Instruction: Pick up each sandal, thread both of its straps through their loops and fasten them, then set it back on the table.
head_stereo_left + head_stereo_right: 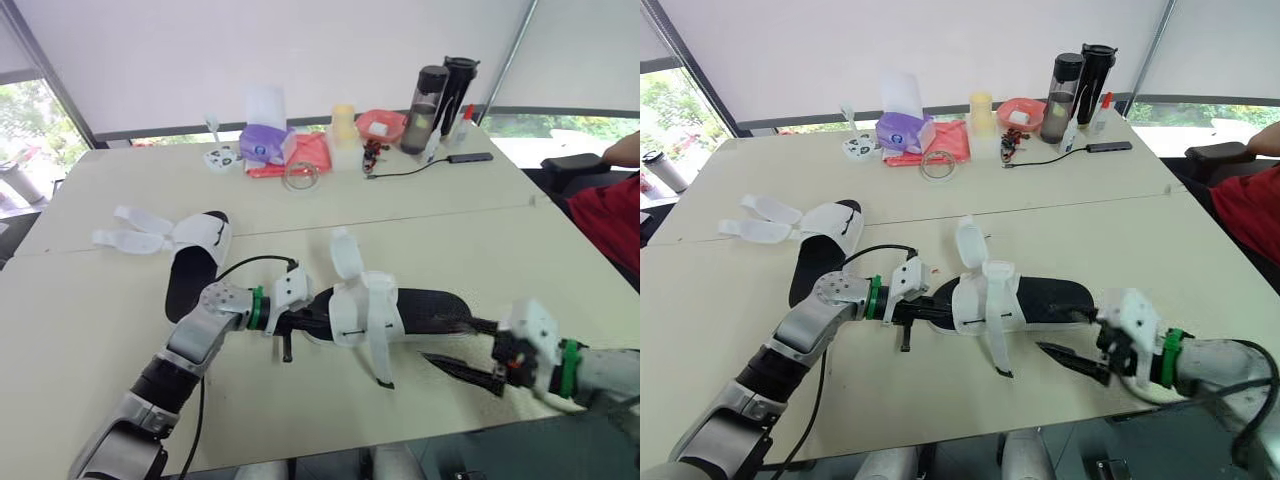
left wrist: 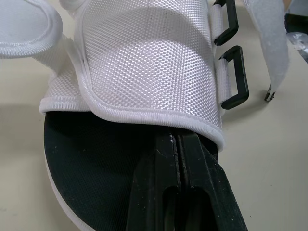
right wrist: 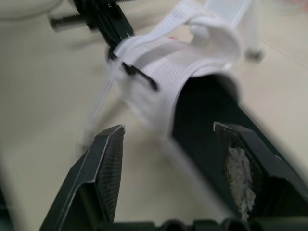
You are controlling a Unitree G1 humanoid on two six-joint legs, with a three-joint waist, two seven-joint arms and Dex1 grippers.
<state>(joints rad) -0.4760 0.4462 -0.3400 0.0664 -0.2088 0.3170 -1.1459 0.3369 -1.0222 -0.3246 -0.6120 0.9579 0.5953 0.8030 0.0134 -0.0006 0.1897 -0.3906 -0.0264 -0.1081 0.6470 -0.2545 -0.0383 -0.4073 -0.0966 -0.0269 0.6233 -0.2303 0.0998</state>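
White mesh over a black sole makes up the sandal (image 1: 365, 315) that lies flat near the table's (image 1: 100, 330) front edge, lengthwise between the two grippers. Its two straps are both undone: one strap (image 1: 347, 255) stands up toward the back edge, and the other (image 1: 380, 350) trails over the side toward the front edge. Two black loops (image 2: 230, 77) sit side by side on the upper, both unthreaded. The left gripper (image 1: 290, 325) is at one end of the sandal, its fingers (image 2: 183, 178) pressed together over the footbed. Their tips run under the hem of the upper, so whether they pinch anything there cannot be told. The right gripper (image 1: 465, 345) is at the opposite end with its jaws spread wide, one finger (image 3: 245, 163) above the black sole and the other (image 3: 103, 163) above bare table. A second sandal (image 1: 195, 260), of the same make, lies nearer the left edge, well apart from both grippers, its two loose straps (image 1: 130, 235) splayed toward that edge. Along the back edge stand two dark bottles (image 1: 430, 95), a pink bowl (image 1: 380, 123), a pale cup (image 1: 343, 125), a purple box (image 1: 262, 145) on a red cloth (image 1: 305, 155), a clear ring (image 1: 302, 175) and one cable (image 1: 420, 165). A person's red sleeve (image 1: 615, 215) shows past the right edge.
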